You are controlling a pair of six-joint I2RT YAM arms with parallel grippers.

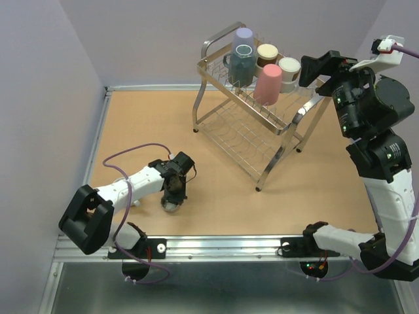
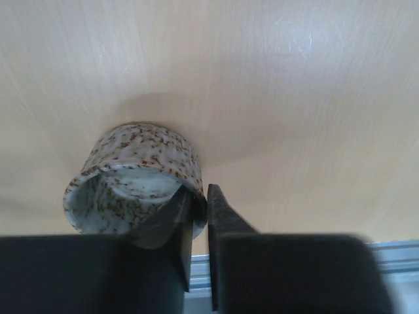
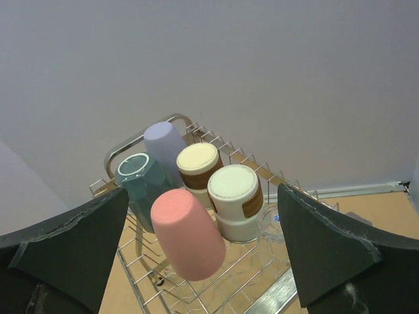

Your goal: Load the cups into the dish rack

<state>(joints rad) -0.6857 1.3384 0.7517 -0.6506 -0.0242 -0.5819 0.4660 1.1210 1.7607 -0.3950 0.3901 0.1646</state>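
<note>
A speckled brown-and-white cup (image 2: 137, 163) stands upright on the wooden table near the front left (image 1: 171, 204). My left gripper (image 2: 198, 196) is shut on its rim, one finger inside the mouth and one outside; the top view shows the gripper (image 1: 175, 190) angled down over it. The dish rack (image 1: 242, 131) stands at the back right. Its upper tier holds upturned lavender (image 3: 163, 140), teal (image 3: 141, 180), pink (image 3: 186, 239) and two cream-and-brown cups (image 3: 234, 193). My right gripper (image 3: 203, 191) hangs open above the rack's right end (image 1: 314, 69), holding nothing.
Purple walls close in the table at the back and left. A metal rail (image 1: 229, 245) runs along the near edge by the arm bases. The rack's lower tier (image 1: 232, 140) has bare wires.
</note>
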